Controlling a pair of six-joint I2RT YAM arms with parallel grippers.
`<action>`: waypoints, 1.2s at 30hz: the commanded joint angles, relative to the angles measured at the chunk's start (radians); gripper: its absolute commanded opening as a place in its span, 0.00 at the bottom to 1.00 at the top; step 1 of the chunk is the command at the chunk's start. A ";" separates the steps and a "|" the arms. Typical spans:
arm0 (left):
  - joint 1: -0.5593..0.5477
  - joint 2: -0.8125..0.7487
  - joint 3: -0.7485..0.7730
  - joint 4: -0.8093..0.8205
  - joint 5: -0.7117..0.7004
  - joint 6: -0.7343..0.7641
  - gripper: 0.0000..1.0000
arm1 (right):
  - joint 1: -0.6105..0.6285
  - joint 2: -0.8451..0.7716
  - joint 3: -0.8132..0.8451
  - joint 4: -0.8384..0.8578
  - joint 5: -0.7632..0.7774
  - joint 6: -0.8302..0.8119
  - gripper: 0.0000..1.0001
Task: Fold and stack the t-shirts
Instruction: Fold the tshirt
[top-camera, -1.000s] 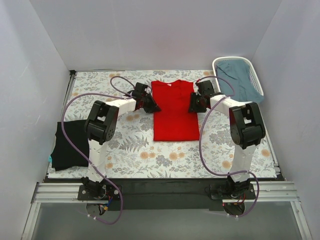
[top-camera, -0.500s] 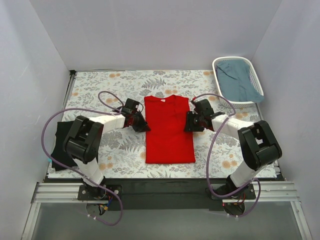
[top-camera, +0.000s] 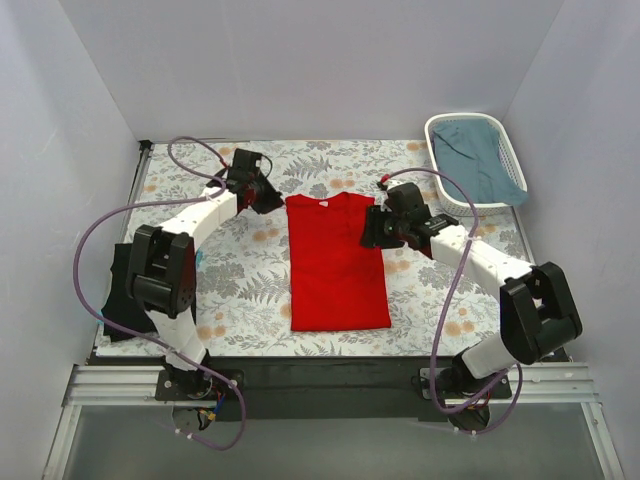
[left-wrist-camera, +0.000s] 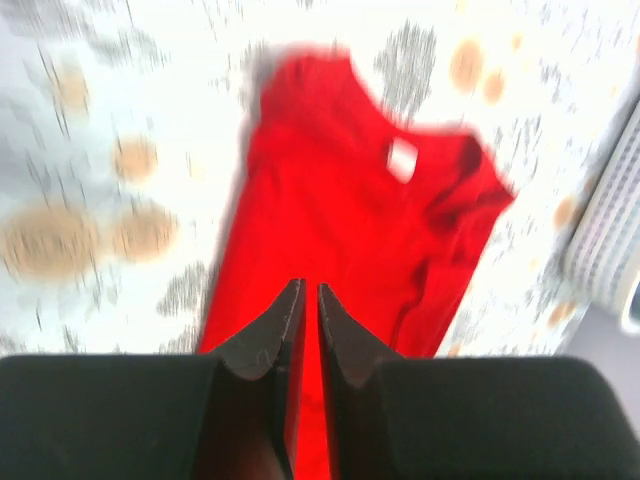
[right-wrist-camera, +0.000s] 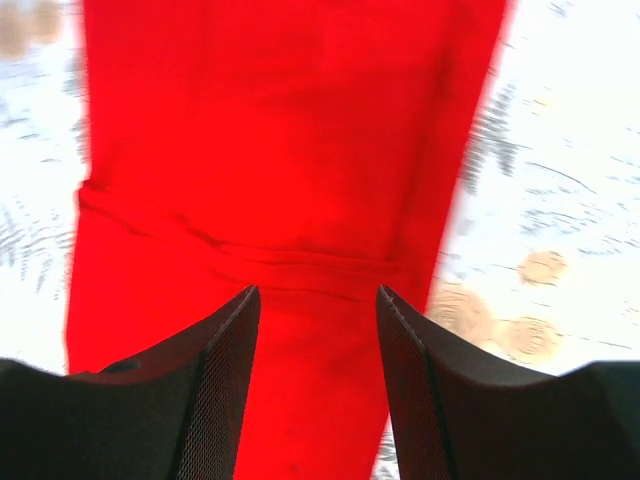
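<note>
Red cloth lay as a long, narrow panel down the middle of the flowered tablecloth (top-camera: 240, 290). This was the red t-shirt (top-camera: 338, 265), sleeves turned in, its neck and white label (left-wrist-camera: 402, 160) toward the far wall. It sat squarely between the two arms, probably so that each could reach one side.

The left gripper (top-camera: 268, 195) hung just off the shirt's far left corner, its fingers (left-wrist-camera: 282, 320) drawn to a thin slit with nothing between them. The right gripper (top-camera: 372, 230) stood over the shirt's right edge near the shoulder, jaws about half open and empty, with a creased band of red beneath. Whether its tips touched the fabric could not be told.

The lengthwise fold looked finished and the crosswise fold not yet made.

The black t-shirt (top-camera: 115, 300) lay well apart at the table's left edge, partly hidden by the left arm, perhaps where the stack would form. A white basket (top-camera: 430, 135) at the far right held blue-grey cloth (top-camera: 480, 160).
</note>
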 joint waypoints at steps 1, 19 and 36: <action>0.040 0.103 0.093 -0.044 -0.056 0.028 0.10 | 0.096 -0.061 0.048 -0.018 0.013 -0.001 0.57; 0.043 0.323 0.288 -0.004 0.037 0.057 0.25 | 0.587 0.123 0.148 -0.024 0.199 0.100 0.59; 0.043 0.395 0.330 0.037 0.040 0.037 0.13 | 0.696 0.321 0.183 -0.023 0.213 0.123 0.56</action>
